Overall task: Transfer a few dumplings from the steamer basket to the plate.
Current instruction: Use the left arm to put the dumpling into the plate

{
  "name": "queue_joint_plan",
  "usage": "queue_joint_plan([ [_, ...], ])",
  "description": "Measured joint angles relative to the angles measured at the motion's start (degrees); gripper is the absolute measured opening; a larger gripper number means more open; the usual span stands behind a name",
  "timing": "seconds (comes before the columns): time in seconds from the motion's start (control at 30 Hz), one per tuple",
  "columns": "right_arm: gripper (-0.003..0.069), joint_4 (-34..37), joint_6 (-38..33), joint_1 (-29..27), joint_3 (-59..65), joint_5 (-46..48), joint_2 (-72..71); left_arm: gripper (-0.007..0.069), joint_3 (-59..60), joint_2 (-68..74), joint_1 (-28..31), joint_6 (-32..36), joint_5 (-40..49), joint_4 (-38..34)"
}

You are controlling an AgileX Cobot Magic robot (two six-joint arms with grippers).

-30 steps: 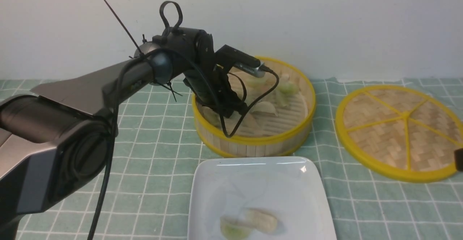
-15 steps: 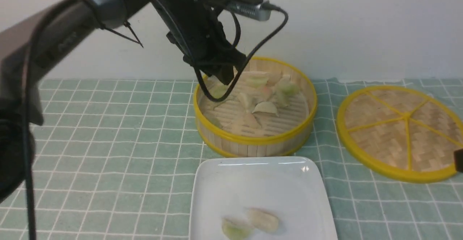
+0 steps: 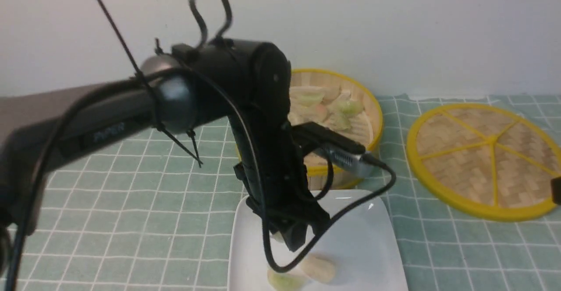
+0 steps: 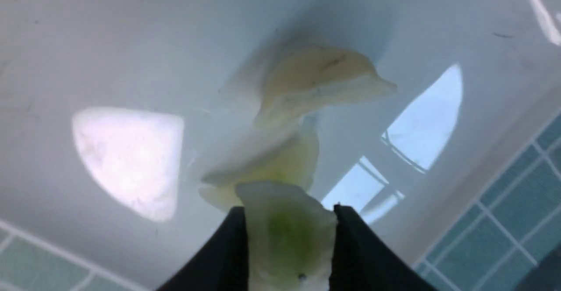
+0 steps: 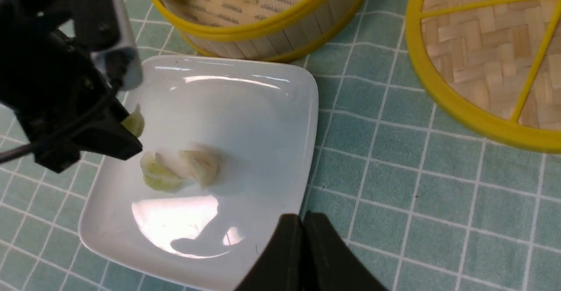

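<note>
The left end effector point(image 4: 288, 211) grips a pale green dumpling point(image 4: 285, 243) between its jaws, just above the white plate point(image 3: 372, 238) and near two dumplings point(image 5: 179, 170) lying on it. More dumplings point(image 3: 337, 107) sit in the steamer basket point(image 3: 376, 122) behind the plate. The right end effector point(image 5: 304, 223) is closed and empty.

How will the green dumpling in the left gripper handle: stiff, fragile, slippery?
Probably soft, tearable: the green dumpling looks thin-skinned, translucent. Likely light: the left gripper holds it by a fingertip pinch. Might skid on landing: the plate is glossy.
</note>
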Motion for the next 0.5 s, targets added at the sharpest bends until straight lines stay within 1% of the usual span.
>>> queue_joint_plan([
  [0.03,-0.001,0.0,-0.1,0.0,0.12,-0.11,0.0,0.0204,0.0,0.21,-0.07,0.0,0.0,0.04],
  [0.07,-0.001,0.0,-1.12,0.0,0.7,-0.29,0.0,0.0204,0.05,1.93,-0.38,0.0,-2.72,0.26],
  [0.13,-0.001,0.0,-1.42,0.0,1.14,-0.54,0.0,0.0206,0.12,2.74,-0.59,0.0,-4.16,0.31],
  [0.2,-0.001,0.0,-1.84,0.0,2.08,-1.01,0.0,0.0232,0.12,3.9,-0.75,0.0,-5.45,0.58],
  [0.23,-0.001,-0.05,-2.89,0.0,2.43,-1.15,0.0,0.0295,0.12,4.41,-0.75,0.0,-5.89,0.64],
  [0.27,-0.001,-0.05,-3.99,0.0,2.56,-1.27,0.0,0.034,0.12,4.47,-0.79,0.0,-5.95,0.64],
  [0.3,-0.001,-0.05,-5.0,0.0,2.56,-1.29,0.0,0.0375,0.12,4.47,-0.79,0.0,-5.95,0.64],
  [0.33,-0.001,-0.05,-5.0,0.0,2.56,-1.29,0.0,0.0392,0.12,4.47,-0.79,0.0,-5.95,0.64],
  [0.37,-0.001,-0.05,-6.04,0.0,2.23,-1.42,0.4,0.0445,-0.09,4.41,-0.79,-0.52,-5.84,0.7],
  [0.4,-0.001,-0.05,-6.08,0.0,2.23,-1.42,0.48,0.0454,-0.23,4.41,-0.79,-0.7,-5.78,0.77],
  [0.43,-0.001,0.01,-6.46,0.0,1.09,-1.02,1.44,0.0467,-0.88,4.35,-0.79,-2.7,-5.1,1.27],
  [0.47,-0.001,0.26,-6.63,0.0,-0.04,-0.74,2.46,0.0462,-1.33,4.2,-0.79,-4.36,-4.8,1.69],
  [0.5,-0.001,0.4,-7.04,0.0,-1.47,-0.26,3.79,0.0438,-1.88,3.75,-0.79,-5.93,-4.32,2.36],
])
